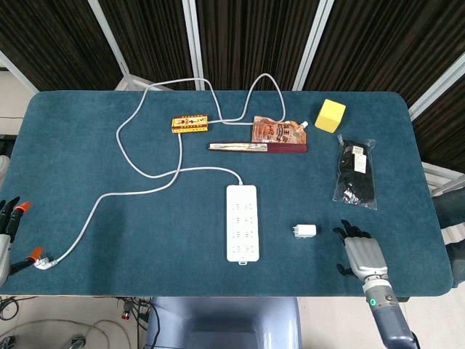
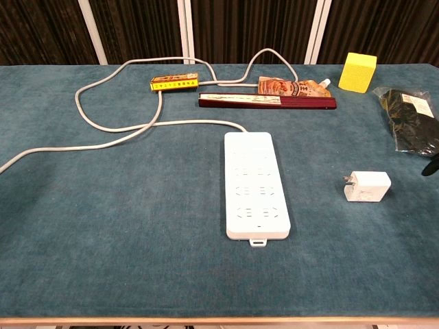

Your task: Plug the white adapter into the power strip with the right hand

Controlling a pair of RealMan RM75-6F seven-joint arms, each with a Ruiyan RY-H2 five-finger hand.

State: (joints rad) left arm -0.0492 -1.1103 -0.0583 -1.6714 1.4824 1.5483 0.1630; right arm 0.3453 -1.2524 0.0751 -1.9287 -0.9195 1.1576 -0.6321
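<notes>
The white adapter (image 1: 306, 231) (image 2: 368, 186) lies on the blue table, its prongs facing the white power strip (image 1: 242, 222) (image 2: 254, 184) to its left. My right hand (image 1: 359, 251) hovers over the table's front right, a short way right of the adapter, fingers spread and holding nothing. In the chest view only a dark fingertip (image 2: 431, 168) shows at the right edge. My left hand (image 1: 7, 225) is over the table's left edge, fingers apart, next to the strip's own plug (image 1: 40, 260).
The strip's grey cable (image 1: 145, 174) loops across the left and back. Behind the strip lie a dark red flat box (image 1: 258, 147), a snack pouch (image 1: 276, 131) and a yellow-red box (image 1: 189, 124). A yellow cube (image 1: 330, 115) and a black bagged item (image 1: 357, 173) sit at the right.
</notes>
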